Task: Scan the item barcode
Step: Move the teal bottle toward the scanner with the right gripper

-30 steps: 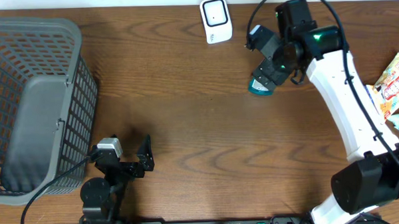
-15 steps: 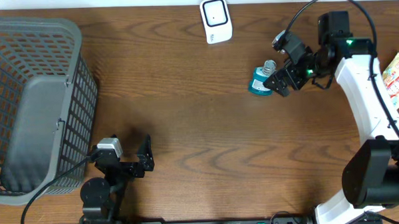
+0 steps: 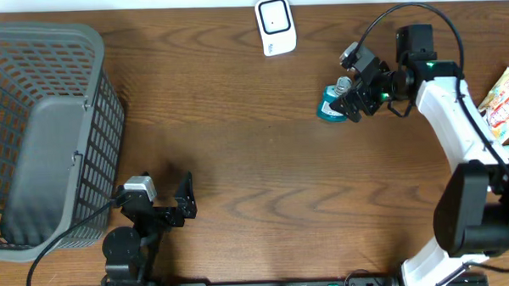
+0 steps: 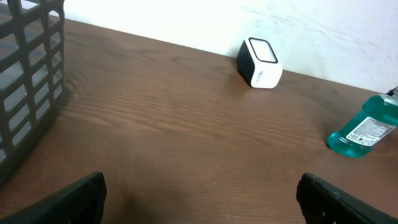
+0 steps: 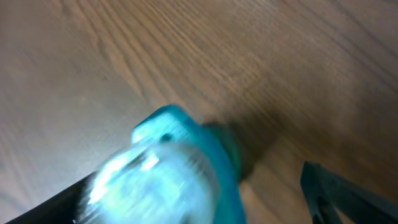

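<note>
Over on the right half of the tabletop [image 3: 264, 160], a teal bottle [image 3: 328, 108] sits just below and to the right of the scanner [image 3: 276, 25], with bare wood between the two. From the left wrist camera the bottle [image 4: 364, 127] looks tilted: its base is low on the wood and its neck points up and to the right, with a white label along its side. Whether it lies flat or leans cannot be told.

The right fingers [image 3: 353, 105] are at the bottle's neck end, and its cap shows between them from overhead. In the blurred right wrist view the fingers [image 5: 348, 193] are spread wide. The bottle [image 5: 180, 168] lies between them, with open wood between it and the finger on the right of that view. The other finger is only a dark edge at the lower left, so contact there cannot be judged. The grip reads as released, not clenched.

The left fingers [image 3: 185, 196] rest near the front edge, beside the grey basket [image 3: 90, 47], well apart from the bottle. In their own camera the fingers [image 4: 329, 196] stand wide apart with nothing between them. The scanner [image 4: 260, 61] stands at the far edge by the wall.

Some packets [image 3: 504, 104] lie at the right edge.
</note>
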You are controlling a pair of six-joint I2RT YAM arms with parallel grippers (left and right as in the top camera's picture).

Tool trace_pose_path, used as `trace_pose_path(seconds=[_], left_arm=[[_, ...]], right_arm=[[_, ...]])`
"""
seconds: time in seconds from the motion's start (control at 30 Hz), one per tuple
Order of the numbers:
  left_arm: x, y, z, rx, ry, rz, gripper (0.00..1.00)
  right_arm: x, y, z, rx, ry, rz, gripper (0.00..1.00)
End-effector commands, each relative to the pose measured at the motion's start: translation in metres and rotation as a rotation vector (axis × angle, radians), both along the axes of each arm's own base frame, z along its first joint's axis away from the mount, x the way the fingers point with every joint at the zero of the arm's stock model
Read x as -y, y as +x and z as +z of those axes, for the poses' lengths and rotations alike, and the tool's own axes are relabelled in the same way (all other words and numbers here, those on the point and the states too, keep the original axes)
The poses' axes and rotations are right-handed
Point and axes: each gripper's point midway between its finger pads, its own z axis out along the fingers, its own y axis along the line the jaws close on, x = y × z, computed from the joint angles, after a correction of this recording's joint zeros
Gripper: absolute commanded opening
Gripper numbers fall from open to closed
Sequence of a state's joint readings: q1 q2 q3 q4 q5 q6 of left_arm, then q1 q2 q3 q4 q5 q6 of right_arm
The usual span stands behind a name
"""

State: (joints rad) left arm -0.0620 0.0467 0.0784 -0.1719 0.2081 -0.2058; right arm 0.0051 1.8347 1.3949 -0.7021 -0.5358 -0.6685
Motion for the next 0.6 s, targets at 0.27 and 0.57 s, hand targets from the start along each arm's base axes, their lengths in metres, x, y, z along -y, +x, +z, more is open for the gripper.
trace_pose_path(seconds=[0.27,0.57], left_arm=[[0.003,-0.002,-0.013,-0.033,0.012,-0.018,0.98],[0.003,-0.002,-0.013,-0.033,0.012,-0.018,0.98]], right_arm=[[-0.03,0.011,-0.039,-0.035,0.084,0.055,0.71],[-0.034,0.021,-0.036,-0.035,0.119,-0.005,0.05]])
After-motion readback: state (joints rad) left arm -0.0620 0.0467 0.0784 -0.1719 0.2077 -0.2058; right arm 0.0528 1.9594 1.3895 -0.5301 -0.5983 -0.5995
